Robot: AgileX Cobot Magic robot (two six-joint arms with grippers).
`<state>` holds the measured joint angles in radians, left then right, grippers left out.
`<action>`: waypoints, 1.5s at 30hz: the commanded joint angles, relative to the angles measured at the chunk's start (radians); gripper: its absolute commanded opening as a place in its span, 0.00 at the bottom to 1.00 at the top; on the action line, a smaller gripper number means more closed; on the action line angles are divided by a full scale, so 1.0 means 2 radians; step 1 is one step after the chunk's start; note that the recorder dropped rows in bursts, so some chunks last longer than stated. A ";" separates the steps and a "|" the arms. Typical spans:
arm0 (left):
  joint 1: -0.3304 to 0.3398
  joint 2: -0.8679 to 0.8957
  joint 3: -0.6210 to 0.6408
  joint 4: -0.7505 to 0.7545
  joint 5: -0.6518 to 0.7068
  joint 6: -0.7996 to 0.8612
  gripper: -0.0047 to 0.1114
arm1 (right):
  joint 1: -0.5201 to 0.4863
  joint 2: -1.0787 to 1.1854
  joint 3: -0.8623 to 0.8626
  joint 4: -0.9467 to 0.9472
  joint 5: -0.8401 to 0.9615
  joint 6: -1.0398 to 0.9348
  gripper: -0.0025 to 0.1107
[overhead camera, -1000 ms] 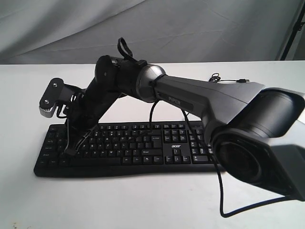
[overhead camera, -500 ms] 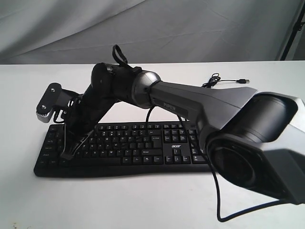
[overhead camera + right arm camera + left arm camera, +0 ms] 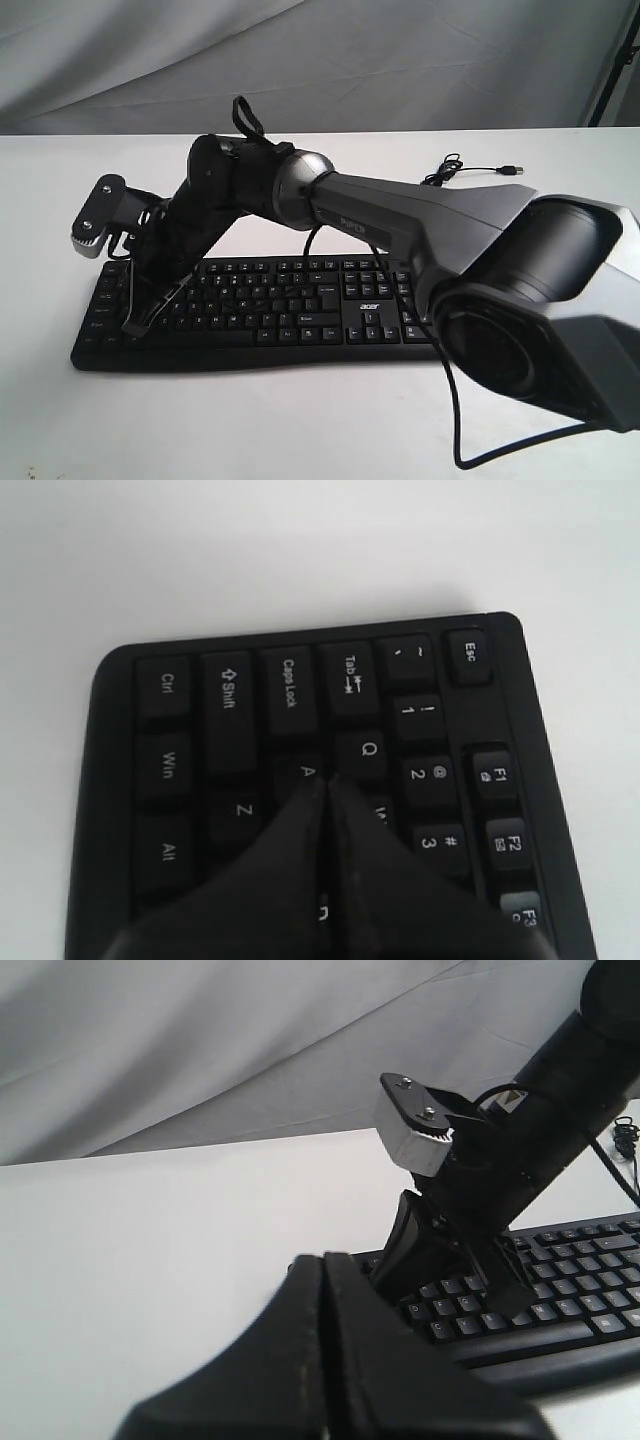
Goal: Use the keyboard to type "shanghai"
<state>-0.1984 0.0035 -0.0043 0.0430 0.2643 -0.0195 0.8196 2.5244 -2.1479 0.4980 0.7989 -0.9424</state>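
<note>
Your right pincer (image 3: pixel 325 783), jaws pressed together, sits tip-down at the A key (image 3: pixel 296 771) of the keyboard (image 3: pixel 300 312), which lies flat on the white counter (image 3: pixel 250 425). Your left pincer (image 3: pixel 322 1260) is pressed together too, out beside the keyboard's Esc end, facing it.

Noting white table (image 3: pixel 250 420) lying beneath right gripper (image 3: pixel 133 324) and running out on every side of it. Logging grey, wrinkled cloth backdrop (image 3: pixel 420 60) hanging beyond gripper, past table's far edge. Recording thin dark pole (image 3: pixel 615 70) slanting before backdrop, well apart from gripper, beyond it and off to one side.
</note>
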 commanded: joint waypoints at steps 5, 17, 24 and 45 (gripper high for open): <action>-0.002 -0.002 0.002 0.000 -0.002 -0.001 0.04 | 0.003 -0.002 -0.004 0.001 -0.009 0.009 0.02; -0.002 -0.002 0.002 0.000 -0.002 -0.001 0.04 | 0.003 0.008 -0.003 -0.009 -0.006 0.015 0.02; -0.002 -0.002 0.002 0.000 -0.002 -0.001 0.04 | 0.003 0.008 -0.003 -0.010 -0.003 0.015 0.02; -0.002 -0.002 0.002 0.000 -0.002 -0.001 0.04 | 0.003 0.008 -0.003 -0.009 0.010 0.017 0.02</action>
<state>-0.1984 0.0035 -0.0043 0.0430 0.2643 -0.0195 0.8254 2.5442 -2.1479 0.4837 0.8056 -0.9155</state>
